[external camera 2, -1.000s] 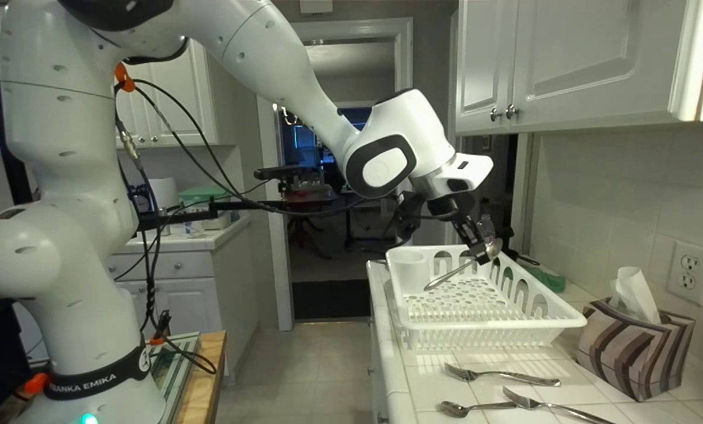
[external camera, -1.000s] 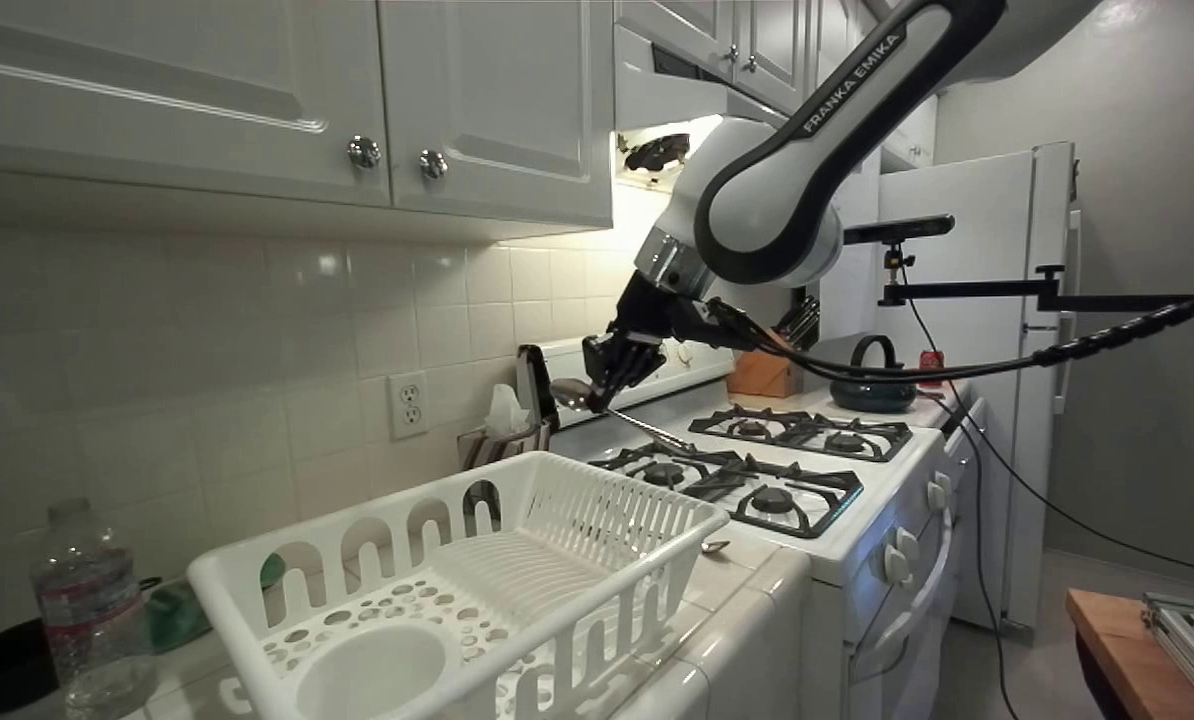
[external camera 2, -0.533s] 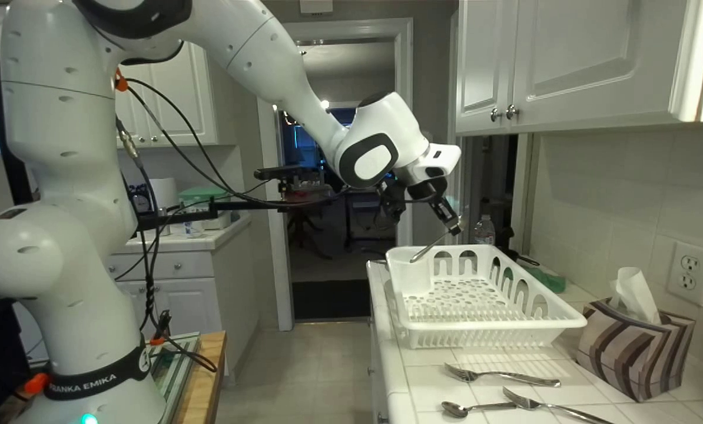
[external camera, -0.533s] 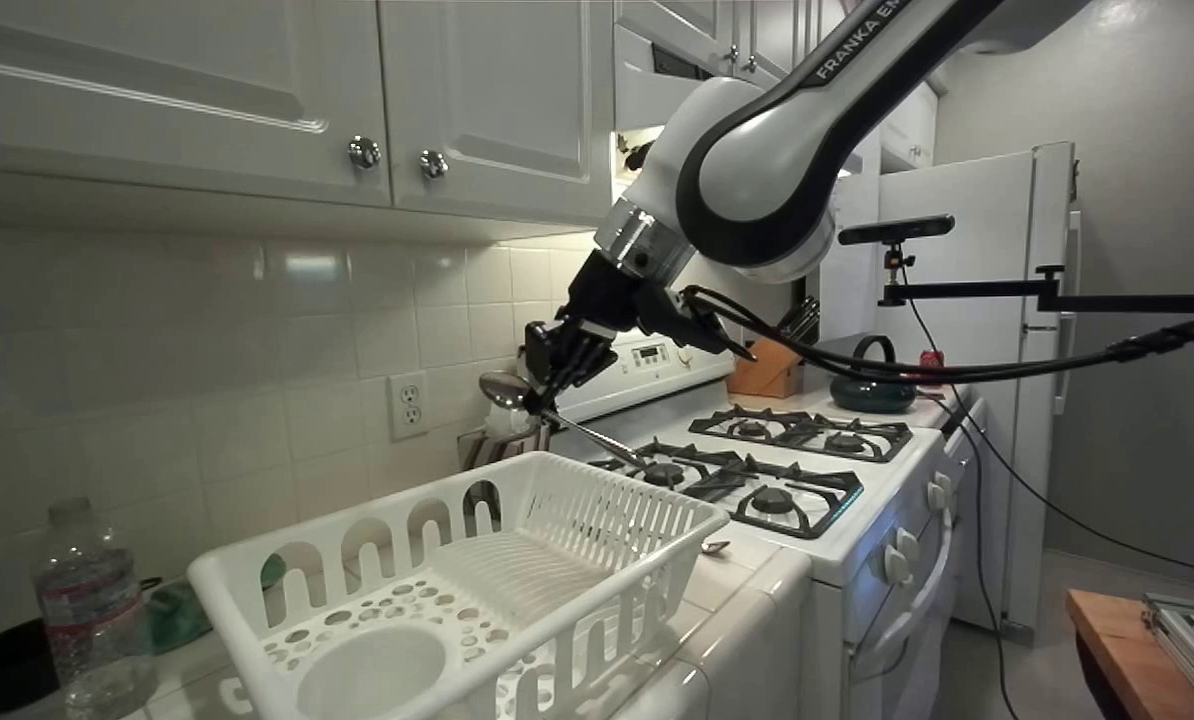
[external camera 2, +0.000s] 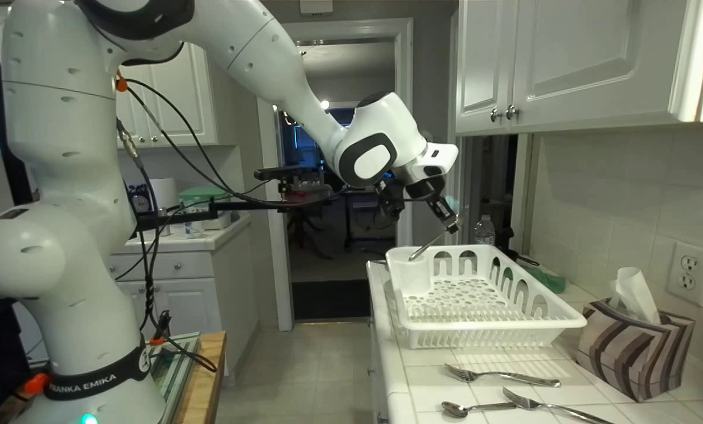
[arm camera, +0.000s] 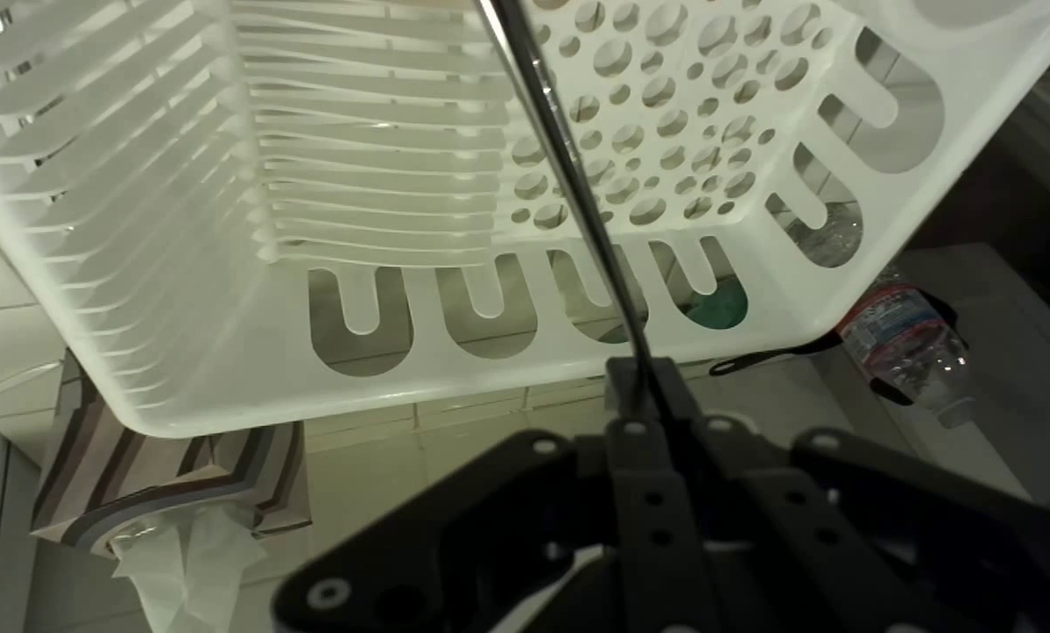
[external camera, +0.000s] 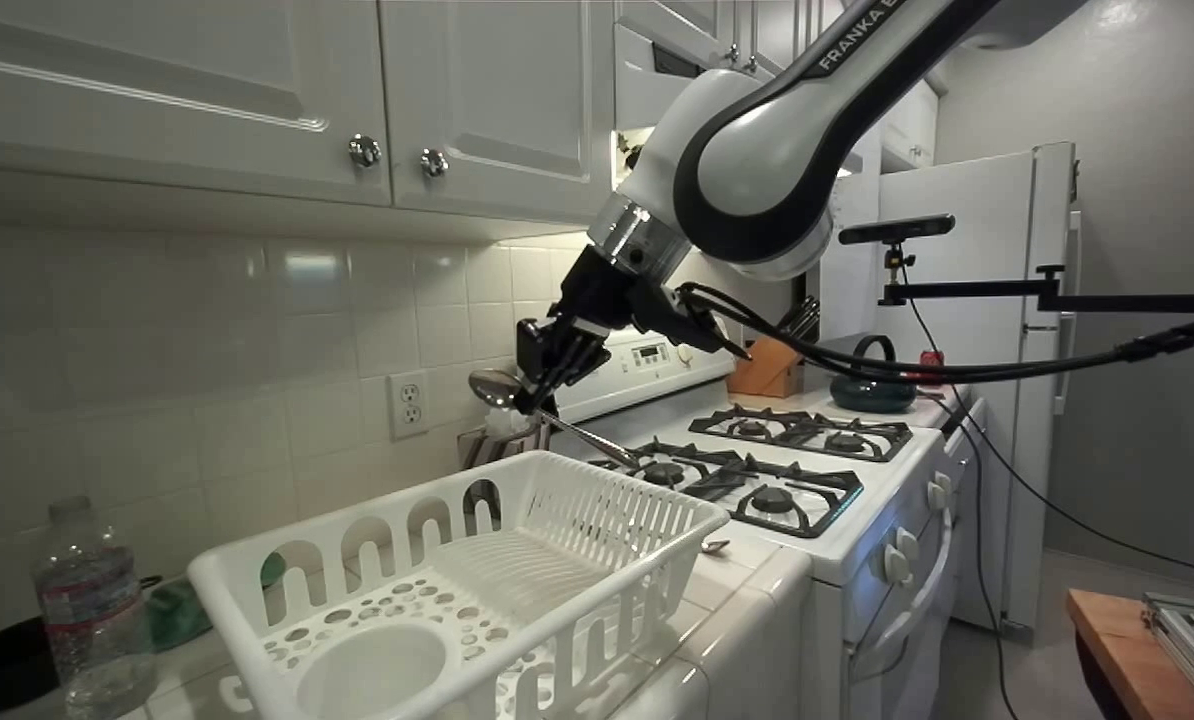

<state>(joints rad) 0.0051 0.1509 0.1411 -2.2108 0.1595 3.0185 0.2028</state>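
My gripper [external camera: 532, 398] is shut on a metal spoon [external camera: 592, 440] and holds it in the air above the white dish rack [external camera: 377, 508]. The spoon's bowl sticks out past the fingertips. Its handle slopes down away from them. In an exterior view the gripper [external camera 2: 451, 228] is above the rack's far part, and the handle end overlaps the rack's round cup [external camera 2: 413, 278]; I cannot tell the height between them. In the wrist view the fingertips [arm camera: 652, 387] pinch the spoon handle [arm camera: 569, 167] near the rack's rim [arm camera: 358, 400]. The spoon's bowl is hidden there.
Two forks [external camera 2: 504, 377] [external camera 2: 554, 407] and a smaller spoon [external camera 2: 456, 409] lie on the tiled counter. A tissue box [external camera 2: 634, 347] stands by the wall. A plastic bottle [external camera: 92, 620] stands beyond the rack. A stove [external camera: 772, 500] adjoins the counter. Cabinets [external camera 2: 593, 65] hang above.
My gripper, holding the spoon, has risen and moved away from the tiled wall, toward the rack's cup side. In the last half second it has moved only slightly.
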